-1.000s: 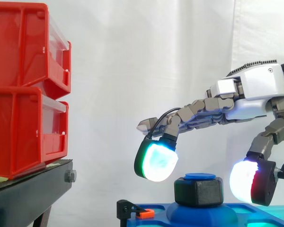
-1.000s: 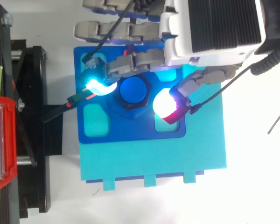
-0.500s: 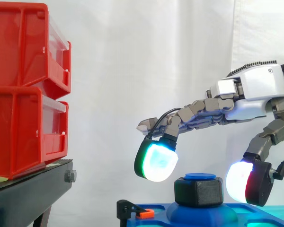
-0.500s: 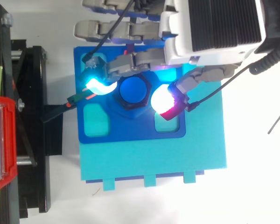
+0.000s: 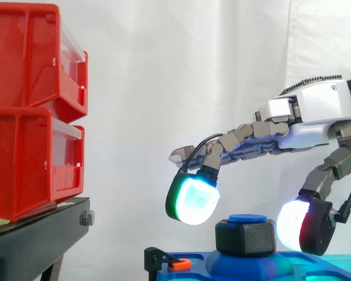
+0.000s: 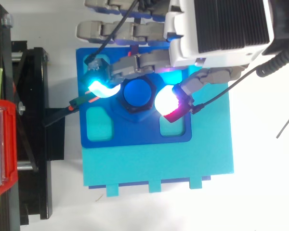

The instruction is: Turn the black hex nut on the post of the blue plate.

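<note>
The hand [image 5: 316,114] reaches in from the right, above the blue plate [image 6: 135,134], with its fingers spread open and bent down on either side of the black hex nut [image 5: 245,237]. The nut sits on the blue post [image 6: 138,94], whose round top shows just above it, on a raised hump near the middle of the plate. In the side view one glowing fingertip [image 5: 193,202], white with a green edge, hangs up and to the left of the nut, near its upper corner. The thumb's pad [image 5: 292,225], white with a red edge, is low at the nut's right side, right against it or a hair off; which one cannot be told. Nothing is clamped between them. The other fingers lie stretched out over the plate's far edge in the top view. The plate rests on a lighter cyan base [image 6: 159,166] on the white tabletop [image 6: 265,183]. To the left, stacked red bins [image 5: 29,111] stand on a black stand [image 5: 35,243] before the white curtain [image 5: 164,76].
</note>
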